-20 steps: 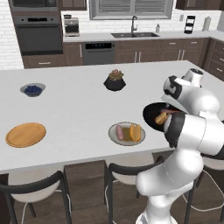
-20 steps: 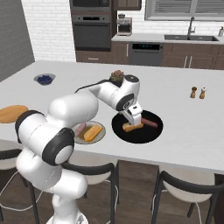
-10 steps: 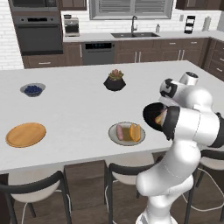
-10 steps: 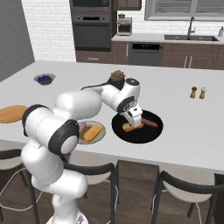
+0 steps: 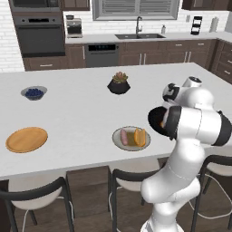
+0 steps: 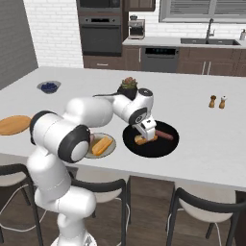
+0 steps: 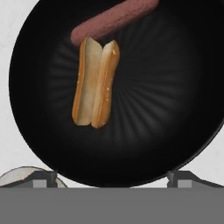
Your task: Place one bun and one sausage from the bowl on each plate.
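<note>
The white arm folds forward, its gripper (image 6: 149,132) pointing down, fingers spread wide.

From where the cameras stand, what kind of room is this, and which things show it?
A home kitchen, most likely: a wall oven and a sink with a faucet along the back wall, and a white island counter with stools tucked under it.

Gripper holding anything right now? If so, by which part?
Nothing held. The gripper is open above the bowl; the bun and sausage lie in it, untouched.
</note>
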